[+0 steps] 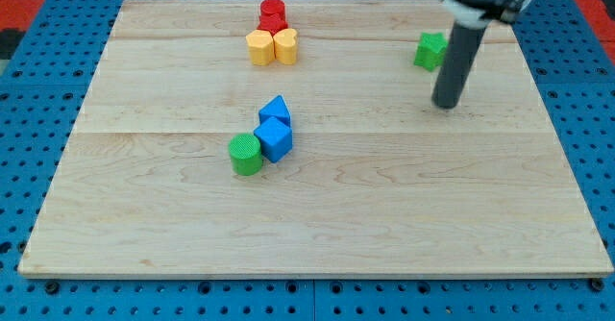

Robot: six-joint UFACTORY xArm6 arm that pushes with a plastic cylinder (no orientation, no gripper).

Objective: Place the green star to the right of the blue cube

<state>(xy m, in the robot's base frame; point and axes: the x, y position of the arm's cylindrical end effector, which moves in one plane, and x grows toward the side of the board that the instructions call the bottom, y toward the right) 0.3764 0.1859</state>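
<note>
Resting on the pale wooden tabletop (384, 215), my tip (446, 105) sits just below and slightly right of the green star (430, 50), likely poised to get round it; there is no gripper, only a bare rod. Far left and below the star sit the blue cube (275, 139), a second blue block (276, 111), and a green cylinder (246, 155), and far left, level with the star or above it, yellow (272, 46) and red blocks (273, 15), over a blue pegboard (596, 119).

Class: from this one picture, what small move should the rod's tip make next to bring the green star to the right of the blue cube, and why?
Probably slide my tip up and around to the view's right of the green star. The tip sits just below the star, slightly to its right, while the blue cube lies far off to the lower left, so a push needs to start from the star's far side.
</note>
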